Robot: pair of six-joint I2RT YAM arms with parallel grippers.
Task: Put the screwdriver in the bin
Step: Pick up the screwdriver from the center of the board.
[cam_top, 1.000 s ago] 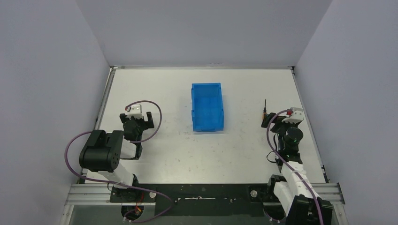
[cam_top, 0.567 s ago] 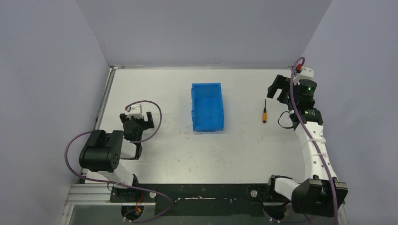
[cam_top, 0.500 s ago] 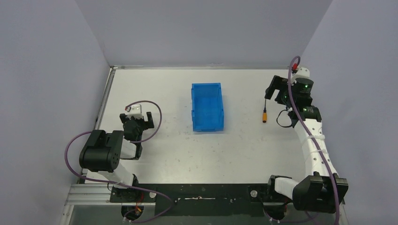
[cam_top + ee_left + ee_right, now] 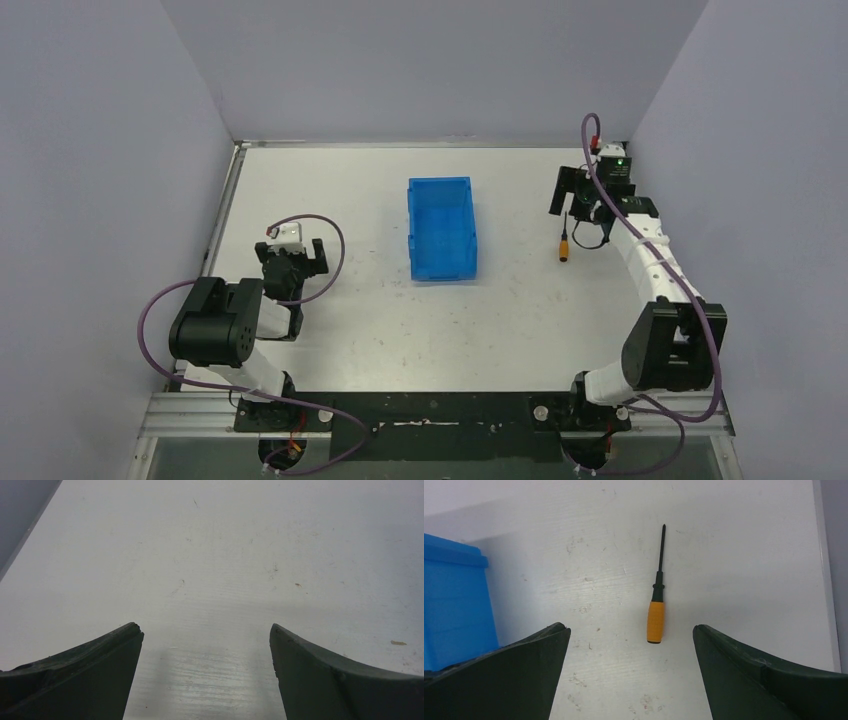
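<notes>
Screwdriver (image 4: 655, 620) laid flat on the table (image 4: 340, 190), seen between the wide-spread fingers of the right gripper (image 4: 631, 629), bin (image 4: 441, 228) set well apart, left gripper (image 4: 206, 628) likewise held open.

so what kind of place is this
Probably a robot lab test cell: a white table boxed in by blank panels, a left arm and right arm bolted at its near edge, with a bin and screwdriver set out.

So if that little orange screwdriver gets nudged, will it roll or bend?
It may well roll: the screwdriver has a round-looking handle and lies flat on the table. Probably stiff and light, being short with a thin straight shaft.
</notes>
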